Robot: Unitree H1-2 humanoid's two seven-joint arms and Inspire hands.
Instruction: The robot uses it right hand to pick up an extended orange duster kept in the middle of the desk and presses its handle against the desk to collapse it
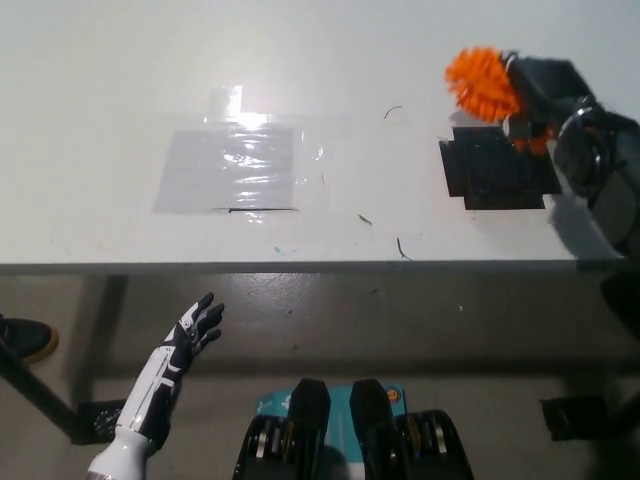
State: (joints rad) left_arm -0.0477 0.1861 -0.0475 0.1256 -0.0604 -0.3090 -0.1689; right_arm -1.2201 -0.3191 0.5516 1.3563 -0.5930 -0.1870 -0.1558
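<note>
Head view shows the orange duster (pixel 482 84) at the far right of the white desk (pixel 300 100), its fluffy head held above the surface and pointing left. Its handle is hidden inside the black right hand (pixel 535 95), whose fingers are wrapped around it just right of the orange fibres; a few more orange strands show beside the hand's near edge. The right arm runs from the hand down along the right edge of the picture. Just near the duster, a black square patch (pixel 497 172) lies flat on the desk, partly under the arm's edge; the duster does not touch it.

Further left, near the middle of the desk, a clear plastic sheet (pixel 232 168) is taped flat to the surface, shiny with glare, with a strip of tape (pixel 225 102) at its far edge. Some small dark marks dot the desk between the sheet and the black patch.

Below the desk's near edge, at the lower left, the white left hand (pixel 192 330) rests in the air over the floor, fingers spread and holding nothing. A dark shoe (pixel 22 340) sits at the far left edge of the floor.
</note>
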